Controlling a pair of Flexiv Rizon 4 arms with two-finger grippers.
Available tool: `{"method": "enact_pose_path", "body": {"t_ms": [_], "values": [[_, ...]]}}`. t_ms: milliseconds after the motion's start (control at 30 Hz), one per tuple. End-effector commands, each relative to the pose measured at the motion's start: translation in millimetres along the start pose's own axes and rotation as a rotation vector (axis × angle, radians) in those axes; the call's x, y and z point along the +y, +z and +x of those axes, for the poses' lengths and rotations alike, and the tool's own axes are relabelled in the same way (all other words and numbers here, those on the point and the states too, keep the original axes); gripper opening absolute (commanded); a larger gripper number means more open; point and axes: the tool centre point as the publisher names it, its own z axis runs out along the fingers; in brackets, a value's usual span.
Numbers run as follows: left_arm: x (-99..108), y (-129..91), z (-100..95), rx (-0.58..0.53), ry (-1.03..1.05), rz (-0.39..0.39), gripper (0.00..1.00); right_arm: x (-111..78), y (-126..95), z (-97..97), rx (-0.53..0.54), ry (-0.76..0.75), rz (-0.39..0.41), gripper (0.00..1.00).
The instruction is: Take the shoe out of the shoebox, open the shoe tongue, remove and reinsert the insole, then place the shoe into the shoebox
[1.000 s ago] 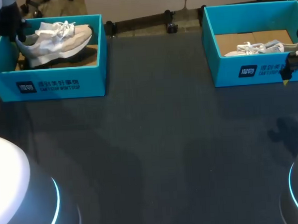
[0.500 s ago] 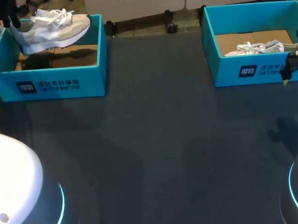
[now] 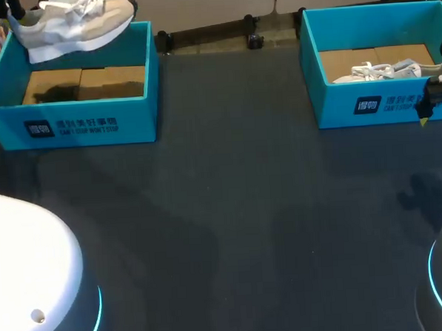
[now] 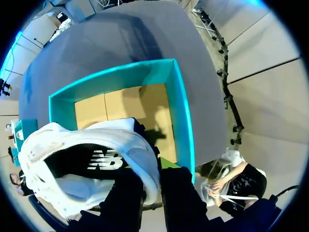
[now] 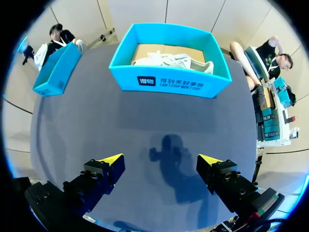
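Observation:
A beige and white shoe (image 3: 73, 25) hangs above the left teal shoebox (image 3: 70, 118), clear of its rim. My left gripper (image 3: 9, 7) is shut on its heel end. In the left wrist view the black fingers (image 4: 126, 200) pinch the shoe's (image 4: 87, 162) white heel collar, and the shoebox (image 4: 181, 111) lies below with bare cardboard on its floor. My right gripper (image 5: 159, 159) hovers open over the dark table, short of the right teal shoebox (image 5: 169, 79), which holds a second white shoe (image 5: 169, 60). In the head view this gripper (image 3: 429, 103) sits at the box's right front corner.
The right shoebox (image 3: 381, 101) with its white shoe (image 3: 383, 71) stands at the back right. The dark table (image 3: 231, 224) spreads between and in front of the two boxes. The left box (image 5: 58, 67) shows far off in the right wrist view.
My left gripper has lifted the shoe up out of the left shoebox, from resting inside it to hanging above its rim. The right arm has not moved.

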Motion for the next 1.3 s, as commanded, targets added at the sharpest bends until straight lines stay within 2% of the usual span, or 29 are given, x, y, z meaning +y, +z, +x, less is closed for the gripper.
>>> {"method": "enact_pose_path", "body": {"t_ms": [33, 667, 833, 1033, 1300], "values": [[-14, -12, -4.1, 0.01, 0.0, -0.025, 0.0, -0.3, 1, 0.1, 0.001, 0.001, -0.001, 1.0], [-14, -12, -4.1, 0.01, 0.0, -0.025, 0.0, -0.3, 1, 0.1, 0.001, 0.001, -0.001, 1.0], [-35, -18, -19.2, 0.117, 0.013, -0.021, 0.0, -0.3, 1, 0.1, 0.001, 0.001, -0.001, 1.0], [-59, -31, -33.1, 0.136, 0.037, -0.007, 0.0, -0.3, 1, 0.1, 0.001, 0.001, -0.001, 1.0], [-90, -49, -64.1, 0.166, 0.015, -0.051, 0.0, -0.3, 1, 0.1, 0.001, 0.001, -0.001, 1.0]]}}
